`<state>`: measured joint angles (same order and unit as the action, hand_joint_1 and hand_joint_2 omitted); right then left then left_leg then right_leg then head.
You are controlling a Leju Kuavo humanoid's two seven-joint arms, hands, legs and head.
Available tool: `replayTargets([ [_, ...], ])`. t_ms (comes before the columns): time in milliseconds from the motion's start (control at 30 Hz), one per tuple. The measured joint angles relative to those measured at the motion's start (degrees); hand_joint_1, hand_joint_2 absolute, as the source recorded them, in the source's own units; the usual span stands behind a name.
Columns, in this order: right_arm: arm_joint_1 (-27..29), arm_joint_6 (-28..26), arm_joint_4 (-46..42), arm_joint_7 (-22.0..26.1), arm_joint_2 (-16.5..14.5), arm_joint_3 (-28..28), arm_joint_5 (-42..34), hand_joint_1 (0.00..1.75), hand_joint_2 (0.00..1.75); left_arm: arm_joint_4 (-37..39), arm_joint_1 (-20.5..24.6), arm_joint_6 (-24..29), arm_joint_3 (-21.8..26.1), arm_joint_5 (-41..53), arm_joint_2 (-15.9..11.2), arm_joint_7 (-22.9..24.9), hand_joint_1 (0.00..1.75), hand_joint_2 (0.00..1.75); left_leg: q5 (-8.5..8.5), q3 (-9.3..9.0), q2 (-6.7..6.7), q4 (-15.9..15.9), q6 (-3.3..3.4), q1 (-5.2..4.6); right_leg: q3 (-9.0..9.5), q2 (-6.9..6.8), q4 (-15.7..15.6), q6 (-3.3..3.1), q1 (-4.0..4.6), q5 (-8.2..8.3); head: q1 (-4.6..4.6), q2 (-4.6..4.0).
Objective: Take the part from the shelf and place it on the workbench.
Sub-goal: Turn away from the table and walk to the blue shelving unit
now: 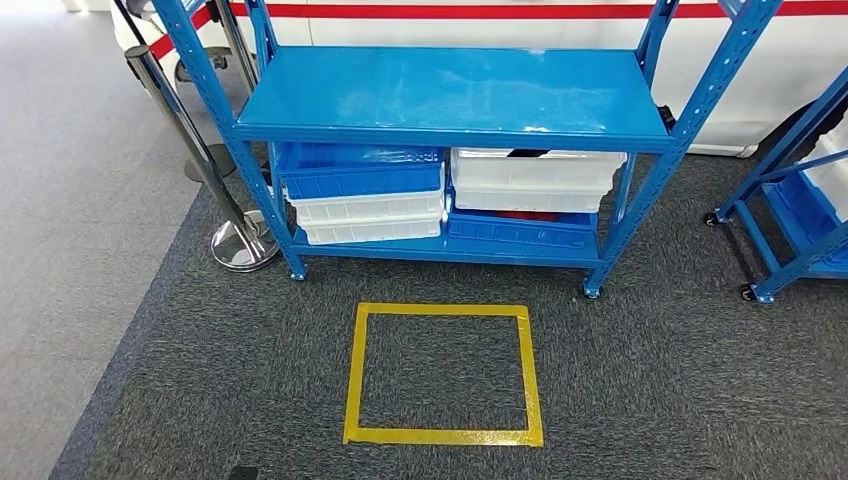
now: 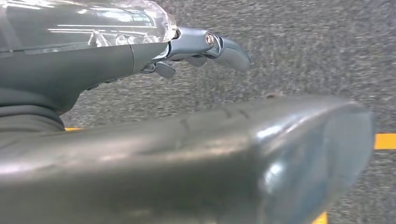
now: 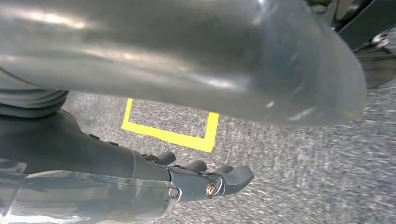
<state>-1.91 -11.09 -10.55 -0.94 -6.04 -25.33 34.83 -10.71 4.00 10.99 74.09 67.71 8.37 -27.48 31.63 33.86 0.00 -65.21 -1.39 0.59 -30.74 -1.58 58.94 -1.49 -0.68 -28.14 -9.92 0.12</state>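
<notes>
Blue steel shelf (image 1: 450, 95) fills the upper half of the head view, its top deck bare and glossy. On the lower deck sit stacked bins. At the left, a blue bin (image 1: 360, 168) rests on two white bins (image 1: 368, 218); what they hold cannot be seen. At the right, two stacked white bins sit on a flat blue bin (image 1: 520, 230). Something dark (image 1: 527, 153) shows above the upper white bin's rim at the back, and something red (image 1: 527, 215) shows in the gap between the white bins and the blue one under them. Either could be the part; the pictures are too small to tell its shape or finish.

A yellow tape square (image 1: 442, 374) lies on the grey carpet (image 1: 650, 380) in the lower centre of the frame, in front of the shelf. A chrome stanchion (image 1: 240, 245) stands at the shelf's left corner, and a second blue rack (image 1: 790, 215) enters from the right edge.

Both hands hang low over the carpet, well apart from the bins. The left hand (image 2: 205, 49) has its fingers stretched out, apart from the thumb, and holds nothing. The right hand (image 3: 205, 179) likewise has loosely extended fingers with nothing in them, near the tape square.
</notes>
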Motion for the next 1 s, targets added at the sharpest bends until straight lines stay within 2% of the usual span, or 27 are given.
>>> replayTargets([
  [33,0.01,0.05,0.01,0.04,-0.01,-0.01,-0.06,0.00,0.00,0.00,-0.03,0.00,0.01,0.02,-0.03,-0.01,0.00,0.00,-2.51,-0.43,0.34,3.07,0.30,-0.16,0.62,-0.08,0.03,0.21,0.06,-0.49,0.00,-0.01],
  [67,-0.03,0.08,0.02,0.07,-0.02,-0.01,-0.10,0.00,0.00,0.00,0.00,0.00,0.00,0.03,-0.05,-0.01,0.00,0.00,-4.15,-0.72,0.64,5.11,0.68,-0.34,0.96,-0.14,0.03,0.52,0.12,-0.92,0.01,-0.01],
  [100,-0.05,0.09,0.02,0.09,-0.02,-0.02,-0.13,0.00,0.00,0.00,-0.01,0.00,-0.01,0.03,-0.08,-0.02,0.00,0.00,-4.90,-0.75,0.82,6.10,1.13,-0.50,1.23,-0.17,0.18,0.89,0.17,-1.14,0.02,-0.01],
  [167,-0.17,0.10,0.02,0.10,-0.02,-0.02,-0.16,0.00,0.00,0.00,0.03,0.00,-0.02,0.04,-0.08,-0.03,0.00,0.00,-4.78,-1.21,0.56,6.47,2.05,-0.48,1.55,-0.23,0.62,1.75,0.27,-1.29,0.02,0.01],
  [233,-0.20,0.10,0.02,0.11,-0.01,-0.03,-0.17,0.00,0.00,0.00,0.05,0.00,-0.02,0.04,-0.02,-0.07,0.00,0.00,-4.96,-2.28,0.22,7.11,2.76,-0.22,1.27,0.23,2.34,2.26,0.15,-2.08,0.04,0.01],
  [267,-0.25,0.10,0.02,0.11,0.00,-0.04,-0.18,0.00,0.00,0.00,0.13,0.00,-0.02,0.05,0.00,-0.08,0.00,0.00,-4.95,-2.76,0.08,7.37,3.01,-0.14,0.17,0.60,4.53,2.40,0.04,-3.26,0.05,0.01],
  [333,-0.29,0.08,0.02,0.15,0.00,-0.11,-0.26,0.00,0.00,0.00,0.29,0.00,-0.02,0.09,0.01,-0.15,0.00,0.00,-4.57,-3.10,-0.16,7.48,3.34,-0.25,-3.88,1.19,11.09,2.71,-0.11,-6.17,0.06,0.01],
  [367,-0.29,0.08,0.03,0.15,0.00,-0.19,-0.34,0.00,0.00,0.00,0.31,-0.02,-0.02,0.12,-0.01,-0.20,0.00,0.00,-4.29,-3.32,-0.33,7.47,3.43,-0.32,-6.03,1.26,13.95,2.86,-0.15,-7.14,0.06,0.01],
  [400,-0.24,0.05,0.03,0.16,0.00,-0.29,-0.45,0.00,0.00,0.00,0.29,-0.07,-0.02,0.16,-0.01,-0.24,0.00,0.00,-3.94,-3.69,-0.54,7.46,3.45,-0.39,-7.44,1.27,15.25,2.98,-0.17,-7.12,0.06,0.01],
  [433,-0.16,0.01,0.03,0.16,0.01,-0.41,-0.57,0.00,0.00,0.00,0.26,-0.14,-0.04,0.19,-0.02,-0.27,0.00,0.00,-3.54,-4.20,-0.79,7.45,3.39,-0.42,-7.93,1.28,14.64,2.98,-0.16,-6.00,0.06,0.00],
  [467,-0.05,-0.04,0.04,0.15,0.02,-0.53,-0.71,0.00,0.00,0.00,0.22,-0.22,-0.07,0.25,0.00,-0.28,0.00,0.00,-3.08,-4.86,-1.04,7.45,3.26,-0.43,-7.48,1.29,12.11,2.93,-0.15,-3.78,0.06,0.00],
  [500,0.09,-0.11,0.04,0.14,0.03,-0.64,-0.83,0.00,0.00,0.00,0.19,-0.29,-0.11,0.31,0.04,-0.28,0.00,0.00,-2.56,-5.42,-1.22,7.48,3.09,-0.43,-6.54,1.35,8.33,2.78,-0.12,-0.90,0.06,-0.01],
  [533,0.22,-0.16,0.06,0.14,0.06,-0.75,-0.93,0.00,0.00,0.00,0.21,-0.34,-0.16,0.37,0.09,-0.27,0.00,0.00,-2.07,-6.00,-1.36,7.41,2.84,-0.48,-5.68,1.46,5.02,2.55,0.03,0.95,0.06,-0.01],
  [567,0.22,-0.20,0.07,0.14,0.08,-0.86,-1.01,0.00,0.00,0.00,0.27,-0.39,-0.21,0.45,0.14,-0.26,0.00,0.00,-1.62,-6.24,-1.43,7.38,2.54,-0.52,-5.08,1.58,2.62,2.18,0.20,2.18,0.06,-0.01],
  [600,0.16,-0.23,0.09,0.16,0.09,-0.96,-1.05,0.00,0.00,0.00,0.35,-0.42,-0.26,0.54,0.17,-0.23,0.00,0.00,-1.31,-6.42,-1.45,7.37,2.18,-0.56,-4.89,1.69,1.35,1.81,0.36,2.68,0.06,0.00],
  [667,-0.07,-0.26,0.10,0.18,0.09,-1.06,-1.11,0.00,0.00,0.00,0.50,-0.46,-0.34,0.85,0.16,-0.20,0.00,0.00,-1.12,-6.75,-1.45,7.26,1.42,-0.62,-4.64,1.78,0.98,0.97,0.42,2.41,0.06,0.01],
  [733,-0.08,-0.28,0.10,0.17,0.07,-1.07,-1.15,0.00,0.00,0.00,0.57,-0.48,-0.39,1.08,0.13,-0.19,0.00,0.00,-0.64,-6.41,-1.15,5.49,0.83,-0.57,-3.69,1.64,0.47,0.28,0.17,2.25,0.05,0.01],
  [800,-0.03,-0.30,0.10,0.17,0.05,-1.07,-1.20,0.00,0.00,0.00,0.64,-0.48,-0.40,1.09,0.11,-0.19,0.00,0.00,1.46,-3.37,-0.75,-0.10,0.34,-0.34,-2.78,1.44,0.18,-0.20,0.02,1.79,0.05,-0.01],
  [867,-0.02,-0.32,0.10,0.17,0.05,-1.08,-1.23,0.00,0.00,0.00,0.59,-0.48,-0.42,1.09,0.11,-0.19,0.00,0.00,4.27,1.27,-0.58,-7.23,-0.08,-0.11,-2.14,1.41,0.16,-0.37,0.03,1.13,0.04,-0.01],
  [900,-0.02,-0.32,0.10,0.18,0.05,-1.08,-1.23,0.00,0.00,0.00,0.52,-0.49,-0.42,1.08,0.11,-0.16,0.00,0.00,4.62,2.94,-0.53,-9.11,-0.18,-0.03,-1.71,1.44,0.16,-0.36,0.03,0.77,0.04,0.00],
  [933,-0.02,-0.31,0.10,0.19,0.04,-1.09,-1.24,0.00,0.00,0.00,0.46,-0.49,-0.42,1.06,0.11,-0.13,0.00,0.00,3.66,3.69,-0.49,-8.95,-0.19,0.00,-1.15,1.46,0.16,-0.30,0.03,0.38,0.04,0.00],
  [967,-0.03,-0.28,0.10,0.19,0.02,-1.09,-1.24,0.00,0.00,0.00,0.43,-0.50,-0.41,1.04,0.10,-0.08,0.00,0.00,1.38,3.39,-0.45,-6.61,-0.10,0.02,-0.50,1.46,0.16,-0.20,0.03,-0.04,0.04,0.00],
  [1000,-0.01,-0.25,0.10,0.20,-0.01,-1.08,-1.23,0.00,0.00,0.00,0.41,-0.50,-0.41,1.02,0.07,-0.03,0.00,0.00,-1.67,2.35,-0.36,-2.77,0.11,0.00,0.13,1.43,0.14,-0.08,0.02,-0.49,0.04,-0.01],
])
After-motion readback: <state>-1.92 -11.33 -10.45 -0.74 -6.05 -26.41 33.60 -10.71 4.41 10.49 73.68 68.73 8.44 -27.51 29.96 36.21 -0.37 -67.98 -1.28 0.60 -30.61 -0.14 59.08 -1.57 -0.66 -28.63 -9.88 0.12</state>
